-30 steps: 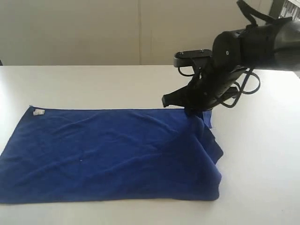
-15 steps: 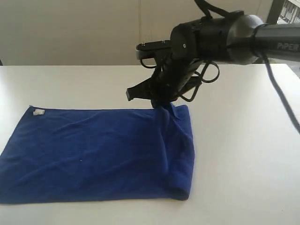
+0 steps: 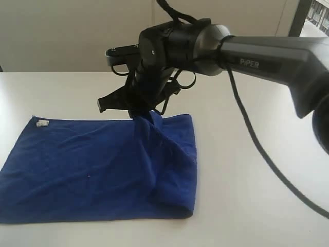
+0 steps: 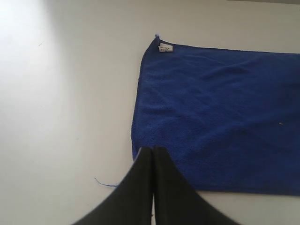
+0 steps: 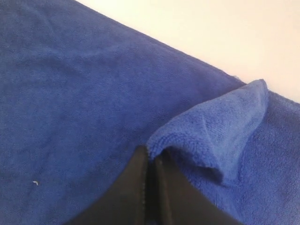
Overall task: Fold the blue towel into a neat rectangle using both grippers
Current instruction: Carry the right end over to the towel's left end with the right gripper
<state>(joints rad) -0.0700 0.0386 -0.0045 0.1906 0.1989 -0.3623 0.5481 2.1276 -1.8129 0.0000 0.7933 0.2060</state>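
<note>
The blue towel (image 3: 92, 170) lies on the white table, its white tag (image 3: 42, 123) at the far left corner. My right gripper (image 3: 140, 112) is shut on the towel's far right corner and holds it lifted over the cloth, so the right part folds back leftward. The pinched fold (image 5: 211, 136) shows at the jaw tips (image 5: 152, 157) in the right wrist view. My left gripper (image 4: 153, 152) is shut with nothing in it, above the towel's near left corner (image 4: 140, 154). The left arm is out of the exterior view.
The white table (image 3: 257, 180) runs bare to the right of the towel and behind it. A loose blue thread (image 4: 104, 183) lies on the table (image 4: 61, 117) by the towel's corner. A pale wall stands behind.
My right gripper has carried the towel's far right corner leftward, from the right edge to about the towel's middle. The fold at the right has moved left with it.
</note>
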